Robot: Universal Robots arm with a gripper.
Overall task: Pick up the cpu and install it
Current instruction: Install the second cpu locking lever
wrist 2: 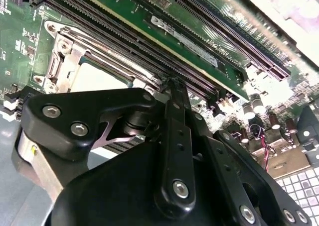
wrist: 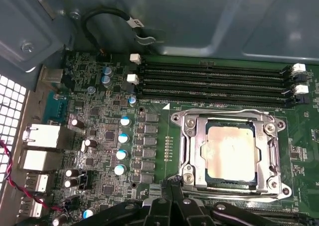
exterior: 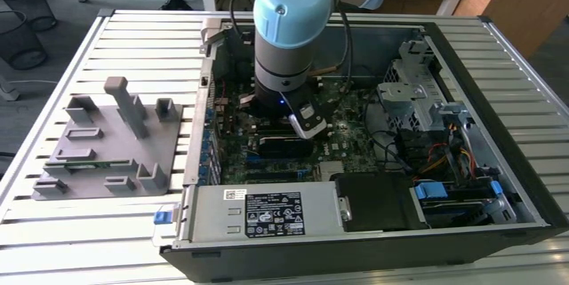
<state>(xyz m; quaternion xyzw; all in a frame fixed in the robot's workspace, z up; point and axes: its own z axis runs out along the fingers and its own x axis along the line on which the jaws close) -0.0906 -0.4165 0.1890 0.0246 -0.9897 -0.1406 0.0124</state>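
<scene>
Now the cpu [wrist: 232, 152] is seated in the socket [wrist: 185, 151], and the gripper [wrist: 172, 182] is clenched empty just beside the frame.

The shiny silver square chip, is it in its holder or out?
In. In the first wrist view the shiny silver square chip lies flat inside the metal socket frame on the green motherboard.

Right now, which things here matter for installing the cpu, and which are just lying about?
Job:
- silver-topped square cpu, sitting in its socket
- metal-framed motherboard socket
- black gripper, beside the socket

Lying about:
- grey plastic parts fixture outside the case
- black memory slots
- metal drive cage
- grey labelled power supply box
</scene>
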